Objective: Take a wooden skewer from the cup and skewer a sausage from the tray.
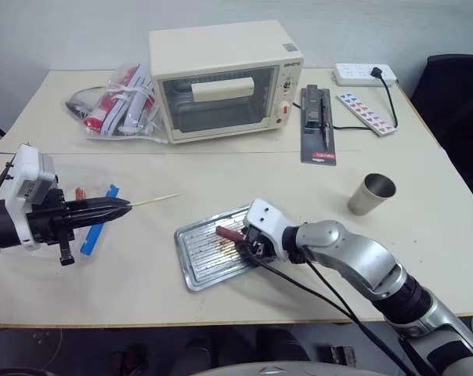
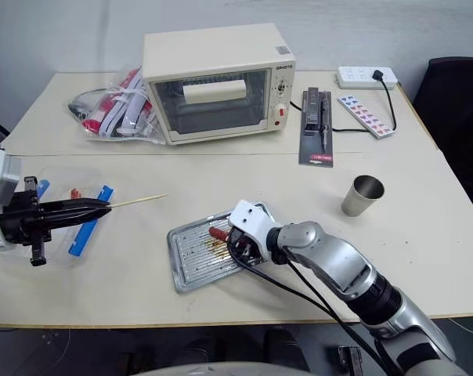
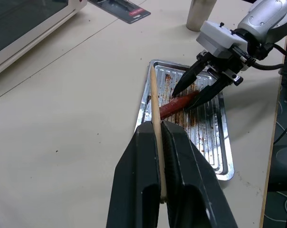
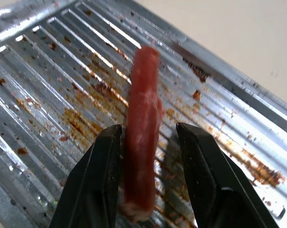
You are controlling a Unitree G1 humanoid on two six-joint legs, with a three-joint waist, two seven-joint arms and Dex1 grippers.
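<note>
Wooden skewer (image 1: 154, 200) clamped in left tool (image 1: 119, 208), tip aimed toward tray (image 1: 191, 262). Note dark red sausage (image 4: 142, 133) lying on ribbed tray floor, between fingers (image 4: 93, 185) of right tool (image 4: 148, 142). Right tool part open, straddling sausage; grip not confirmed. Tray sits on table (image 1: 315, 196), near front edge.

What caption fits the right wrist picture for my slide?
Right hand, fingers open, straddles the sausage on the greasy tray.
</note>
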